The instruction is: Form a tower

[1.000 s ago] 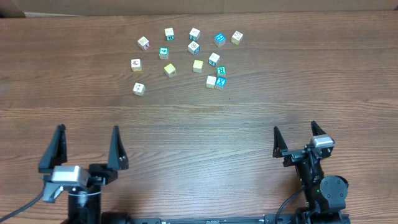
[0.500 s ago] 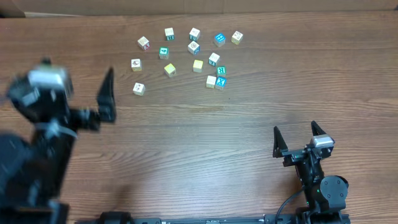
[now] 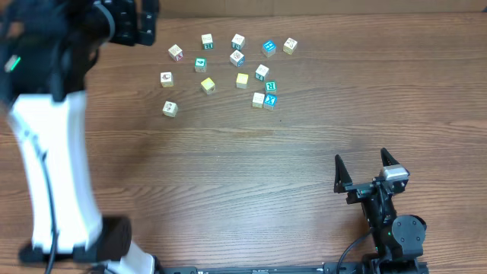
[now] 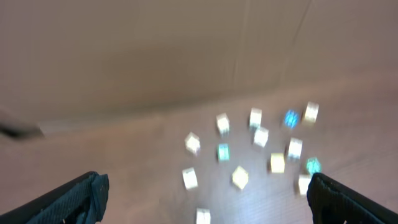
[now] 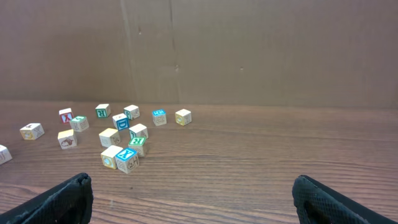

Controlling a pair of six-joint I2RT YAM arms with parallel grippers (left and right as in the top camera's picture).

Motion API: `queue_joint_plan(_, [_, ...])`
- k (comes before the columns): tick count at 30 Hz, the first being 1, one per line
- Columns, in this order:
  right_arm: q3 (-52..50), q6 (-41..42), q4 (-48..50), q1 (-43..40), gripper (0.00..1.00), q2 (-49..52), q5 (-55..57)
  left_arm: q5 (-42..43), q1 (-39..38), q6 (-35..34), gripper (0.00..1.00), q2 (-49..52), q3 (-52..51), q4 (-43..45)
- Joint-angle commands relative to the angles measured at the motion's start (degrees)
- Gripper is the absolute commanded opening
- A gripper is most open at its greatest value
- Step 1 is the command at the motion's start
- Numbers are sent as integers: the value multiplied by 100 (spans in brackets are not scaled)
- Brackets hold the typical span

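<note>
- My left gripper (image 3: 135,24) hangs high over the far-left corner of the worktop (image 3: 228,175). Its jaws are spread wide and hold nothing; the left wrist view shows the same, although it is blurred.
- My right gripper (image 3: 361,158) sits low near the near edge, towards the right. It is also spread wide and empty.
- A teal-topped cube is at the right side of the group of cubes, near the far edge. It is a single cube on the table, with none under it.
- The relation that matters: from the right gripper, the teal-topped cube lies ahead towards the far edge and a little to the left, with bare wood between. Its top faces up, so I judge that a cube must come down on it from straight above.
- The left gripper is nearer to the left cubes, such as the loose cube (image 3: 170,108) at the near-left of the group. The right gripper has the more direct way to the teal-topped cube.
- What stands in the way: a blue X cube (image 3: 269,100) and a cream cube (image 3: 258,99) lie just beside the teal-topped cube on its near side, and a white cube (image 3: 262,72) lies close on its far side. My fingers could knock these.
</note>
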Motion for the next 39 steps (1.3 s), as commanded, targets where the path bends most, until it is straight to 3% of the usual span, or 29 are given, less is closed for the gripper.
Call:
queue_joint_plan(1, [-61, -9, 15, 35, 100, -37, 57, 101, -2, 109, 100, 667, 96, -234])
queue_joint_plan(5, [-61, -9, 15, 35, 100, -37, 57, 37, 2, 109, 100, 1344, 94, -457])
queue_joint_plan(7, [-61, -9, 15, 35, 100, -37, 57, 35, 2, 109, 81, 1655, 94, -638])
queue_joint_plan(9, [-61, -9, 15, 35, 100, -37, 57, 37, 2, 107, 56, 1937, 94, -887])
queue_joint_plan(10, [-61, -9, 15, 35, 100, -37, 57, 37, 2, 107, 55, 2076, 94, -1034])
queue_joint_plan(21, [-61, -9, 15, 35, 100, -37, 57, -72, 2, 107, 78, 3595, 90, -1849])
queue_joint_plan(24, [-61, -9, 15, 35, 100, -37, 57, -74, 2, 109, 95, 3928, 90, -1882])
queue_joint_plan(26, [-61, -9, 15, 35, 100, -37, 57, -74, 7, 109, 99, 4135, 90, -1891])
queue_joint_plan(35, [-61, -9, 15, 35, 100, -37, 57, -203, 7, 122, 100, 4509, 90, -1818])
queue_joint_plan(38, [-61, -9, 15, 35, 100, -37, 57, -201, 7, 155, 78, 4509, 90, -1810])
queue_joint_plan(39, [-61, -9, 15, 35, 100, -37, 57, -201, 7, 153, 77, 4509, 90, -1805])
